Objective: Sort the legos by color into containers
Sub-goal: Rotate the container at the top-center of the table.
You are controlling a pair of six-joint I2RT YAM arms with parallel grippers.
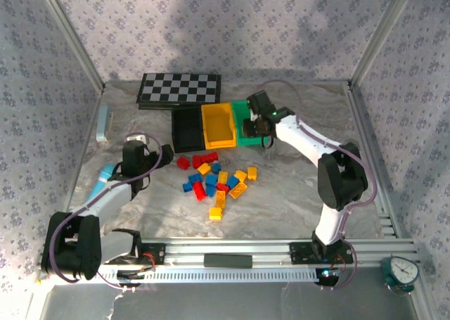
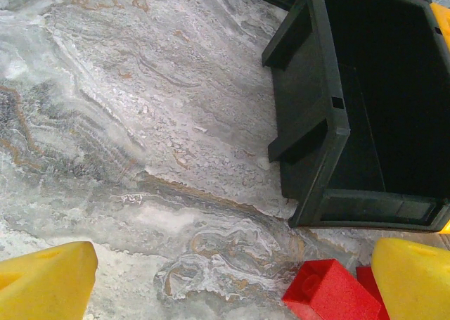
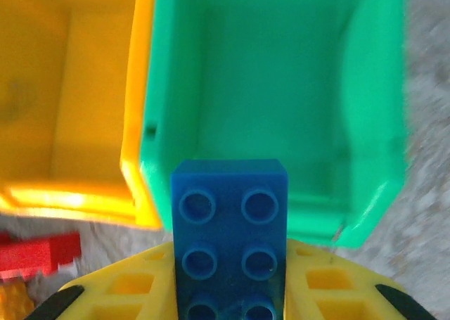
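Top: we look down from high behind the near edge, far enough to take in the whole bench (image 1: pixel 281 186).
Left wrist: we sit low and close over the bench, facing the black bin (image 2: pixel 309 123).
Right wrist: we hang very near, looking past a blue brick (image 3: pixel 230 228) into the green bin (image 3: pixel 380 88).
Shared: top and left wrist both catch the black bin; top and right wrist, the green bin.

Blue lego (image 3: pixel 230 221) near green bin (image 3: pixel 369 88) rim

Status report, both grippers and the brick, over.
Left gripper open, empty, beside black bin. Right gripper shut on blue lego, at rim of green bin. Nothing in the way.
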